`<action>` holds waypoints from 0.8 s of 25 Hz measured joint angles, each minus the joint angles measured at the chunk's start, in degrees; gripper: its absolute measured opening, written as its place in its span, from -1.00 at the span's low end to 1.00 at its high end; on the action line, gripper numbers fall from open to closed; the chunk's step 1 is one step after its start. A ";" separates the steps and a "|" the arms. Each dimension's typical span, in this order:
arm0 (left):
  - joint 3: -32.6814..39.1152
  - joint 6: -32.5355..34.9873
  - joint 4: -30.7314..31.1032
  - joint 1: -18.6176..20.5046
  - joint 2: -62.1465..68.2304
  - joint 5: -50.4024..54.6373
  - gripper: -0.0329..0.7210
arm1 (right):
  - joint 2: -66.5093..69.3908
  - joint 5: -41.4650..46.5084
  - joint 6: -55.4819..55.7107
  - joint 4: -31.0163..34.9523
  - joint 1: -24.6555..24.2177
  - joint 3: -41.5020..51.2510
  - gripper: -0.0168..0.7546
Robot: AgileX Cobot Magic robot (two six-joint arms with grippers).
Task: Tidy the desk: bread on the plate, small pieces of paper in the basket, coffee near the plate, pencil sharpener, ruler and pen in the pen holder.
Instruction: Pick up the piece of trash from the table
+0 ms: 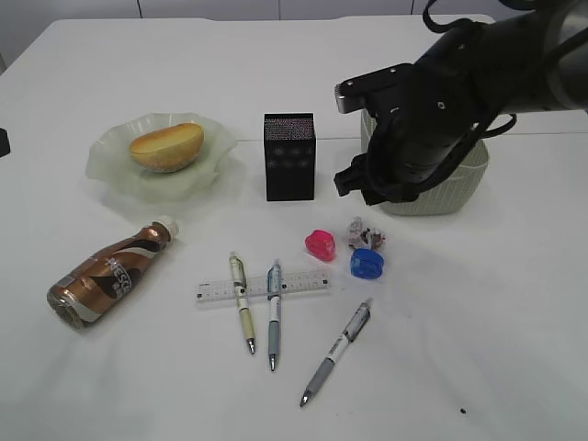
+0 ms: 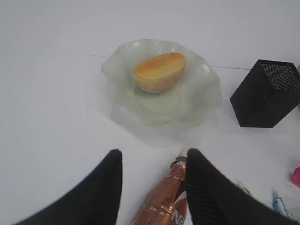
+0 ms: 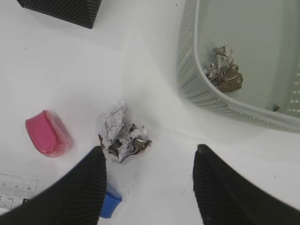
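Bread (image 1: pixel 166 147) already sits on your pale green plate (image 1: pixel 110 170) at the far left of the white table (image 1: pixel 514 322), and the brown coffee bottle (image 1: pixel 108 274) lies on its side just in front of that plate, cap toward it. Your left gripper (image 2: pixel 152 187) hovers high off to the left, away from the bottle, with its fingers spread, clasping nothing. Look to the right wrist view: your right gripper (image 3: pixel 149 187) hangs with both fingers apart, not closed on anything, right above a crumpled scrap of paper (image 3: pixel 123 135) that lies on the table just outside the basket (image 3: pixel 187 70); a second paper wad (image 3: pixel 225 70) rests inside the basket. Beside the loose scrap you have a pink pencil sharpener (image 1: pixel 321 244) and a blue pencil sharpener (image 1: pixel 367 264), the blue one partly hidden by your left finger in the wrist view. The black mesh pen holder (image 1: pixel 289 156) stands upright between plate and basket. Nearer the front edge the clear ruler (image 1: pixel 303 287) lies flat with two pens (image 1: pixel 242 303) crossing it, and a third pen (image 1: pixel 336 353) lies apart to their right
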 joint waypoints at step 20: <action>0.00 0.00 0.00 0.00 0.00 3.16 -0.05 | 0.00 0.50 -29.58 6.97 0.00 0.00 0.23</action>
